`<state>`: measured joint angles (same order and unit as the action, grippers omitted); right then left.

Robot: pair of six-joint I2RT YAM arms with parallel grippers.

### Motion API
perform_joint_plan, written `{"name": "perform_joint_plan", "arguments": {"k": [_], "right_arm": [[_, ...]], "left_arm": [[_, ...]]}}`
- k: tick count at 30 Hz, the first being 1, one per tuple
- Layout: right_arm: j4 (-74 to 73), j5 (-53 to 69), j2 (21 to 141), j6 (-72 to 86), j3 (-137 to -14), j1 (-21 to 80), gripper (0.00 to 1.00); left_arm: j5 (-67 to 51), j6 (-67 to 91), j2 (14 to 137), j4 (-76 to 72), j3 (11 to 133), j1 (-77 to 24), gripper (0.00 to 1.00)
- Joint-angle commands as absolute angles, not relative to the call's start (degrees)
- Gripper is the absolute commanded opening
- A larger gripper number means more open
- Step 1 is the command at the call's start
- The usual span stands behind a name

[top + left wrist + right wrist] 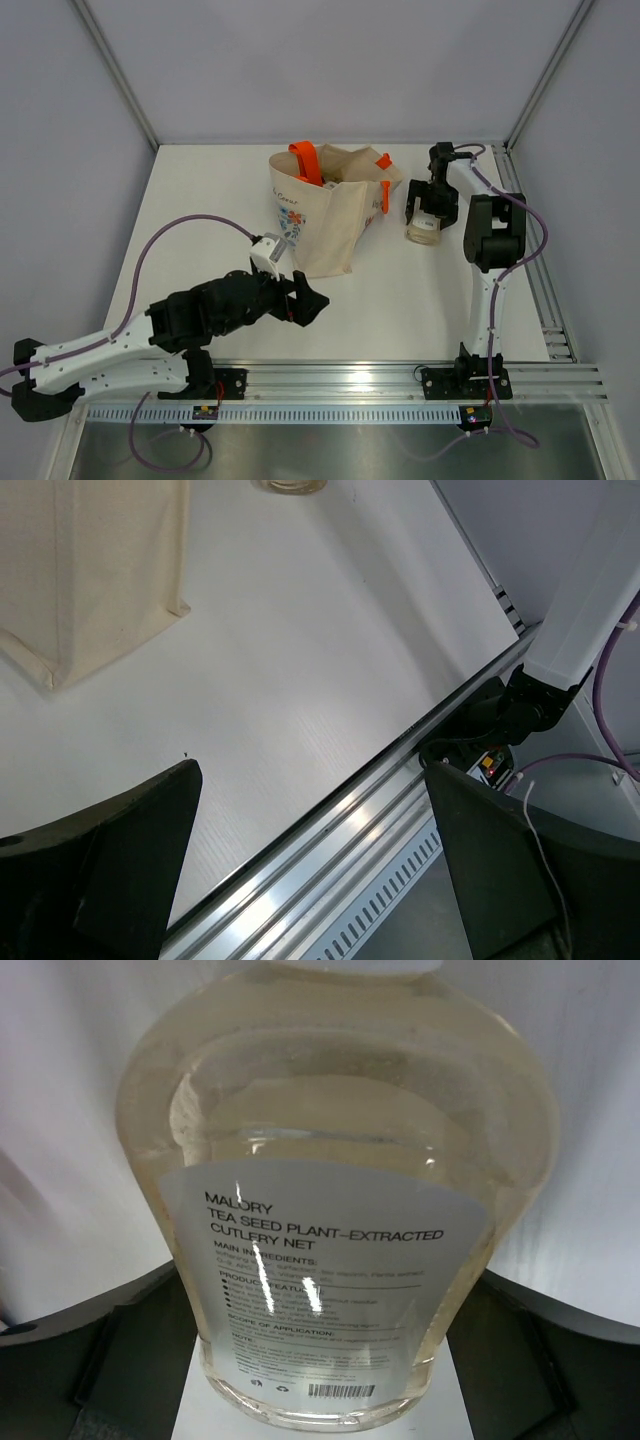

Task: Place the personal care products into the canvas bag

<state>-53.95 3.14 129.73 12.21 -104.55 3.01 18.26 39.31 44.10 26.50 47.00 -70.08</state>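
Observation:
The canvas bag (322, 210) stands mid-table, beige with orange handles (305, 160) and a floral print; its lower corner shows in the left wrist view (90, 570). My right gripper (430, 200) is just right of the bag, open around a pale beige bottle (424, 230) with a white label. In the right wrist view the bottle (330, 1090) fills the frame between the gripper's (330, 1290) dark fingers (120, 1350). My left gripper (308, 300) is open and empty, below the bag near the front; it also shows in its own view (315, 870). The other bottles are not visible.
A metal rail (340, 380) runs along the table's near edge, with the right arm's base (520, 705) on it. The table (200, 200) is white, with grey walls at the back and sides. The right arm's upright link (490, 240) stands right of the bottle.

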Motion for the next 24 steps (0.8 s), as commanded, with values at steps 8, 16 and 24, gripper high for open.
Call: {"name": "perform_joint_plan", "arguments": {"k": [8, 16, 24], "right_arm": [[-58.79, 4.12, 128.93, -1.84, -104.50, 2.64, 0.99], [-62.93, 14.50, 132.10, -11.68, -108.72, 0.44, 0.40], [-54.86, 26.52, 120.97, -16.08, -97.84, -4.30, 0.14]], "left_arm": [[19.16, 41.48, 39.82, 25.31, 46.59, -70.31, 0.99], [19.60, 42.89, 35.78, 25.31, 44.91, -70.31, 0.99], [20.21, 43.24, 33.31, 25.57, 43.68, -70.31, 0.99]]}}
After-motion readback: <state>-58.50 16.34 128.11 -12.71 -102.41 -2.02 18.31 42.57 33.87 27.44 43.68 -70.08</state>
